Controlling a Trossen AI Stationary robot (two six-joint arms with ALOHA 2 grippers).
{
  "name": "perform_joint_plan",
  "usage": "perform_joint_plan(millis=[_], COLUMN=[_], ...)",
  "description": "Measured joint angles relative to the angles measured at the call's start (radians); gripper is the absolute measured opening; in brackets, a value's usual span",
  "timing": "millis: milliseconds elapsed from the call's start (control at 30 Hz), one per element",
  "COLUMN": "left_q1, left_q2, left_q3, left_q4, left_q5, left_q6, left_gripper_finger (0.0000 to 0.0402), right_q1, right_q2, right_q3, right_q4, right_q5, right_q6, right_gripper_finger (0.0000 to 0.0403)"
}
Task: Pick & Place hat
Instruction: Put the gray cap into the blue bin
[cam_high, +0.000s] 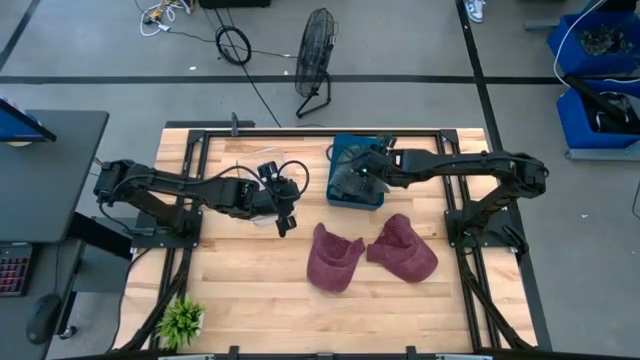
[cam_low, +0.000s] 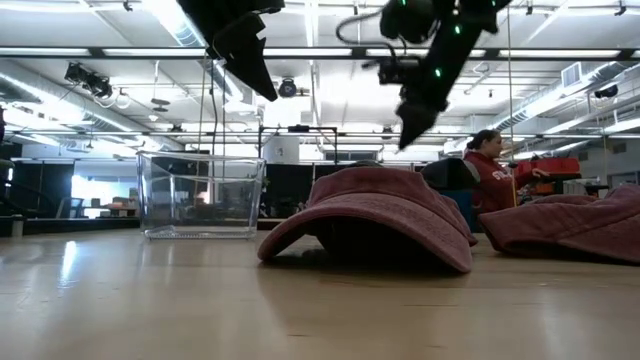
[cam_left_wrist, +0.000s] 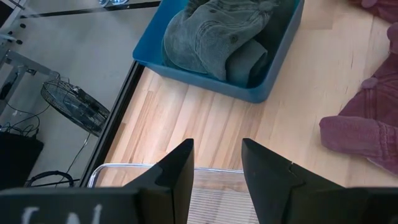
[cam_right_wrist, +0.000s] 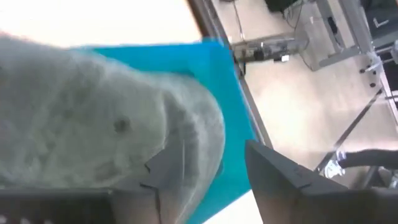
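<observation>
Two maroon hats lie crown-up on the wooden table, one (cam_high: 333, 258) (cam_low: 380, 210) beside the other (cam_high: 402, 250) (cam_low: 570, 225). A grey-green hat (cam_high: 357, 186) (cam_left_wrist: 217, 37) (cam_right_wrist: 93, 112) lies crumpled in a blue bin (cam_high: 340, 148) (cam_left_wrist: 261, 93) near the far edge. My right gripper (cam_high: 350, 178) (cam_low: 405, 135) (cam_right_wrist: 214, 149) hovers open just above that hat. My left gripper (cam_high: 284, 222) (cam_low: 265, 85) (cam_left_wrist: 217, 146) is open and raised over the rim of a clear plastic container (cam_low: 200, 195) (cam_left_wrist: 149, 168), left of the bin.
A small green plant (cam_high: 182, 318) stands at the near left corner. A black metal frame (cam_high: 300, 130) borders the table. A floor fan (cam_high: 316, 50) stands beyond the far edge, and a person (cam_low: 490, 165) stands in the room behind. Bare wood lies near the maroon hats.
</observation>
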Motion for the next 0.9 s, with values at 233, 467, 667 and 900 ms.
perform_joint_plan(millis=[233,467,667,900], left_q1=[0.0,0.0,0.0,0.0], left_q2=[0.0,0.0,0.0,0.0], left_q3=[0.0,0.0,0.0,0.0], left_q4=[-0.001,0.0,0.0,0.02], left_q5=[0.0,0.0,0.0,0.0], left_q6=[0.0,0.0,0.0,0.0], left_gripper_finger=[0.0138,0.0138,0.0138,0.0138], right_q1=[0.006,-0.009,-0.046,-0.072], right_q2=[0.0,0.0,-0.002,-0.002], right_q3=[0.003,-0.212,-0.408,-0.497], right_q4=[0.059,0.228,0.371,0.479], right_q5=[-0.054,-0.206,-0.209,-0.245], right_q6=[0.177,0.238,0.358,0.397], right_gripper_finger=[0.0145,0.0012,0.0006,0.0003])
